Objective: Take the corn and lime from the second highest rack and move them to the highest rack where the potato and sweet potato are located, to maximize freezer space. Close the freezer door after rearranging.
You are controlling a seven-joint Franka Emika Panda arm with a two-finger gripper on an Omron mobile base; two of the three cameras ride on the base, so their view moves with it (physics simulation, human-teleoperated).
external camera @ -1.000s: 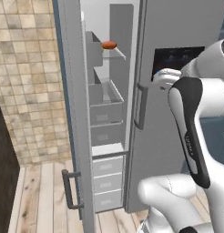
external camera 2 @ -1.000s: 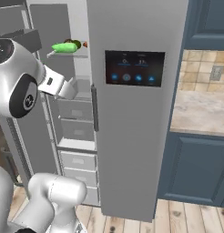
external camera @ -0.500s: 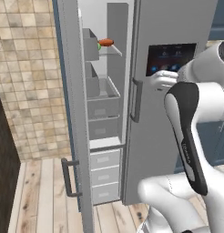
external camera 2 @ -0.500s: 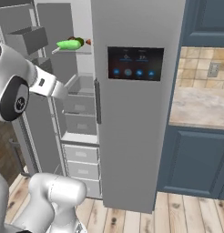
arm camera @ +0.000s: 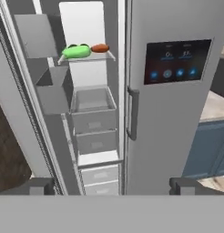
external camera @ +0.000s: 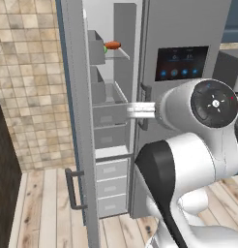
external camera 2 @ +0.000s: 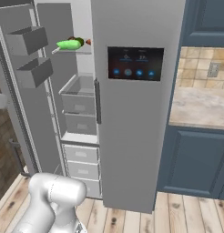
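Freezer door (external camera: 75, 121) standing wide, stiff and light-swinging, best pushed near handle (external camera: 72, 189); gripper (arm camera: 111, 186) spread, empty.

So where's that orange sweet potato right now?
The sweet potato lies on the highest rack inside the open freezer, at the right end, right beside a long green item.

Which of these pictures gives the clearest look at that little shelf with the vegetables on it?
The hand view: the highest rack faces the camera, showing green items and the sweet potato. In the right base view the green item hides most of the orange one; in the left base view the open freezer door partly blocks the green one.
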